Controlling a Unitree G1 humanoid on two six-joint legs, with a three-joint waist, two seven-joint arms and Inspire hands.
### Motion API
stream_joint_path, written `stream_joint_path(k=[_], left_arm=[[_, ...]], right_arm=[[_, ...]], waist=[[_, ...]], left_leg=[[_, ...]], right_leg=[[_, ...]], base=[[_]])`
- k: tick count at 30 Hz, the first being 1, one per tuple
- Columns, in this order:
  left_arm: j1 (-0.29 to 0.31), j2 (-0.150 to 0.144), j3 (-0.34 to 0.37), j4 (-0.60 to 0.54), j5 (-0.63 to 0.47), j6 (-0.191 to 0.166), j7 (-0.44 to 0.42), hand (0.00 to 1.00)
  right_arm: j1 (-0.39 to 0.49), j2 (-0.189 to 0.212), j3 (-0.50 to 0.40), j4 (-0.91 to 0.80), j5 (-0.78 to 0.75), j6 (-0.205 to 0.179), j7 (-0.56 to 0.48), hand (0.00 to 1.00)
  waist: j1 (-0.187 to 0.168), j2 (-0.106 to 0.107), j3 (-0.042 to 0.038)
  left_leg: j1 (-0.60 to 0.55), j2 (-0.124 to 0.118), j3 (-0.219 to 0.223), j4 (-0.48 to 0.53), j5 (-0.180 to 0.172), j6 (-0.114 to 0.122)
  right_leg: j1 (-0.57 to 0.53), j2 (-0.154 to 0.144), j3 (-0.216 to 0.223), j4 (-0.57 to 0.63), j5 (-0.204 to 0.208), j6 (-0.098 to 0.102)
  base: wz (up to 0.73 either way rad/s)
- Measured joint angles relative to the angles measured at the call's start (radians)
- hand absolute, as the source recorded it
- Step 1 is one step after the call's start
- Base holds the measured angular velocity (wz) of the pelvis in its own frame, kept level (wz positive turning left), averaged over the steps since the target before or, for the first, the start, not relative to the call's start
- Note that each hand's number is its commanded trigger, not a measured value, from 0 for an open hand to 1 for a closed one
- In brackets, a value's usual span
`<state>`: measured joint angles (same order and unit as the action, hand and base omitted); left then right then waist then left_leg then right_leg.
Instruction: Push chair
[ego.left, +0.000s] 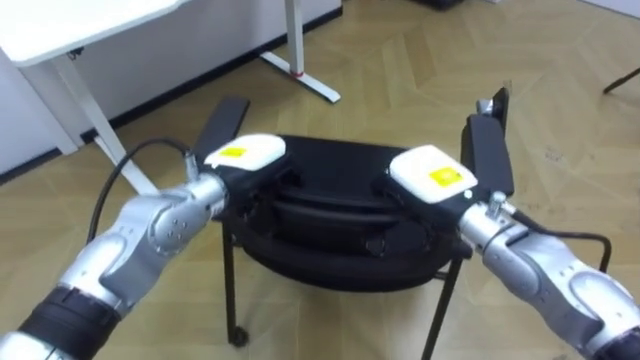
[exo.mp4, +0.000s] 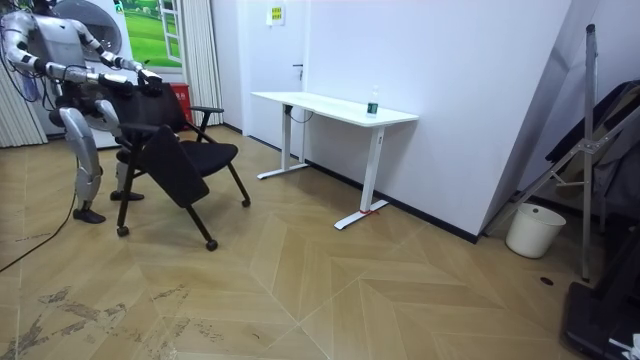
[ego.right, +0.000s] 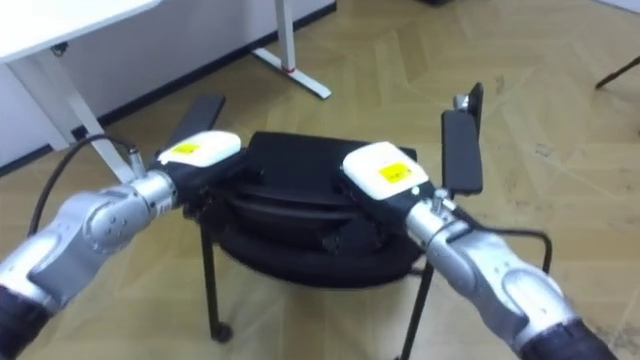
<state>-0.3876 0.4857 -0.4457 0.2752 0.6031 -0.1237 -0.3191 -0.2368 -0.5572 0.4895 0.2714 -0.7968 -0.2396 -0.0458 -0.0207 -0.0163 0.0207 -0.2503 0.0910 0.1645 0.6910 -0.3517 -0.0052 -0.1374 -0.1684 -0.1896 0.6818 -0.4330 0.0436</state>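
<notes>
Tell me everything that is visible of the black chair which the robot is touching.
The black chair has a padded seat, a curved backrest, two flat armrests and thin dark legs on small castors. It stands upright on the wooden floor, a white desk ahead of it. The left hand and right hand rest on the backrest's top edge.

The 2 eye views look steeply down from the robot's head, close over the chair (ego.left: 330, 165). The room view stands well off; all 3 share chair and desk (exo.mp4: 330, 108).
</notes>
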Motion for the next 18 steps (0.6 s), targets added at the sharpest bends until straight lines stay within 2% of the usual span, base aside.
stream_joint_path(k=[2,3,5,6,7,8,10,11,12,13,14,15,16,17,18], left_arm=[[-0.015,0.005,0.001,0.006,0.0,-0.001,0.004,1.0],[-0.015,0.005,0.003,0.006,0.0,0.0,0.007,1.0],[-0.024,0.004,0.002,0.008,0.001,-0.001,0.014,1.0],[-0.026,0.005,0.001,0.01,0.001,-0.002,0.016,1.0],[-0.029,0.007,0.002,0.016,0.001,-0.01,0.016,1.0],[-0.033,0.009,0.002,0.019,0.0,-0.014,0.016,1.0],[-0.04,0.013,0.001,0.02,-0.003,-0.016,0.017,1.0],[-0.043,0.013,-0.001,0.021,-0.002,-0.017,0.019,1.0],[-0.05,0.013,-0.003,0.026,0.0,-0.02,0.022,1.0],[-0.055,0.017,-0.004,0.033,0.004,-0.03,0.03,1.0],[-0.055,0.027,-0.009,0.036,0.003,-0.036,0.043,1.0],[-0.056,0.031,-0.013,0.037,0.002,-0.038,0.049,1.0],[-0.056,0.035,-0.023,0.041,0.001,-0.038,0.061,1.0],[-0.054,0.04,-0.031,0.046,0.001,-0.037,0.074,1.0],[-0.052,0.041,-0.031,0.046,0.001,-0.037,0.076,1.0]], right_arm=[[-0.019,0.003,0.008,0.016,0.0,0.0,-0.02,1.0],[-0.024,0.004,0.009,0.02,0.0,0.0,-0.024,1.0],[-0.036,0.001,0.009,0.03,0.0,-0.004,-0.032,1.0],[-0.036,0.001,0.01,0.032,0.001,-0.005,-0.035,1.0],[-0.036,0.004,0.015,0.038,0.0,-0.006,-0.045,1.0],[-0.037,0.007,0.017,0.042,0.0,-0.006,-0.053,1.0],[-0.037,0.007,0.021,0.044,0.001,-0.005,-0.068,1.0],[-0.037,0.007,0.022,0.045,0.001,-0.004,-0.073,1.0],[-0.037,0.008,0.029,0.049,0.003,0.001,-0.088,1.0],[-0.038,0.011,0.032,0.053,0.002,0.002,-0.099,1.0],[-0.046,0.013,0.043,0.056,0.004,0.007,-0.107,1.0],[-0.046,0.014,0.045,0.057,0.005,0.008,-0.108,1.0],[-0.046,0.012,0.052,0.059,0.005,0.007,-0.115,1.0],[-0.046,0.013,0.061,0.058,0.005,0.007,-0.119,1.0],[-0.046,0.014,0.067,0.055,0.005,0.008,-0.122,1.0]], waist=[[0.001,-0.005,-0.0005],[0.001,-0.005,-0.001],[-0.004,-0.008,-0.0011],[-0.003,-0.006,-0.0007],[0.0,-0.005,-0.0004],[0.001,0.003,0.0051],[-0.001,-0.001,0.0049],[-0.001,0.002,0.0079],[-0.001,0.006,0.0125],[0.0,0.011,0.0164],[0.003,0.021,0.0227],[-0.002,0.025,0.0249],[-0.007,0.023,0.0263],[-0.01,0.015,0.0255],[-0.013,0.008,0.0228]], left_leg=[[0.004,-0.002,0.031,0.0,-0.018,0.024],[0.002,-0.004,0.039,0.0,-0.025,0.031],[-0.001,-0.018,0.057,0.012,-0.045,0.049],[0.0,-0.017,0.058,0.022,-0.055,0.051],[0.001,-0.014,0.058,0.041,-0.074,0.052],[-0.001,-0.012,0.056,0.057,-0.087,0.054],[-0.001,-0.013,0.055,0.066,-0.096,0.062],[0.001,-0.013,0.053,0.067,-0.098,0.064],[0.007,-0.012,0.048,0.068,-0.102,0.069],[0.007,-0.004,0.042,0.071,-0.11,0.074],[0.01,0.008,0.033,0.072,-0.116,0.074],[0.011,0.011,0.024,0.072,-0.117,0.072],[0.019,0.012,0.018,0.07,-0.115,0.064],[0.026,0.009,0.017,0.074,-0.123,0.06],[0.029,0.001,0.013,0.075,-0.13,0.055]], right_leg=[[-0.019,-0.024,0.01,0.017,0.009,0.014],[-0.025,-0.027,0.012,0.03,0.011,0.019],[-0.066,-0.061,-0.003,0.113,0.031,0.033],[-0.075,-0.065,-0.006,0.133,0.039,0.035],[-0.085,-0.07,-0.009,0.166,0.05,0.034],[-0.098,-0.072,-0.007,0.196,0.064,0.036],[-0.127,-0.078,-0.001,0.245,0.097,0.029],[-0.137,-0.078,0.003,0.262,0.113,0.026],[-0.176,-0.076,0.013,0.301,0.145,0.014],[-0.209,-0.056,0.015,0.311,0.13,0.009],[-0.24,-0.015,0.005,0.277,0.099,0.002],[-0.252,0.001,-0.005,0.244,0.095,-0.001],[-0.269,0.032,-0.019,0.151,0.105,-0.013],[-0.278,0.055,-0.028,0.056,0.132,-0.026],[-0.281,0.062,-0.023,0.029,0.154,-0.04]], base=[[-0.25],[-0.29],[-0.12],[-0.07],[-0.11],[-0.11],[-0.03],[0.0],[-0.04],[-0.1],[-0.04],[0.13],[0.28],[0.28],[0.45]])
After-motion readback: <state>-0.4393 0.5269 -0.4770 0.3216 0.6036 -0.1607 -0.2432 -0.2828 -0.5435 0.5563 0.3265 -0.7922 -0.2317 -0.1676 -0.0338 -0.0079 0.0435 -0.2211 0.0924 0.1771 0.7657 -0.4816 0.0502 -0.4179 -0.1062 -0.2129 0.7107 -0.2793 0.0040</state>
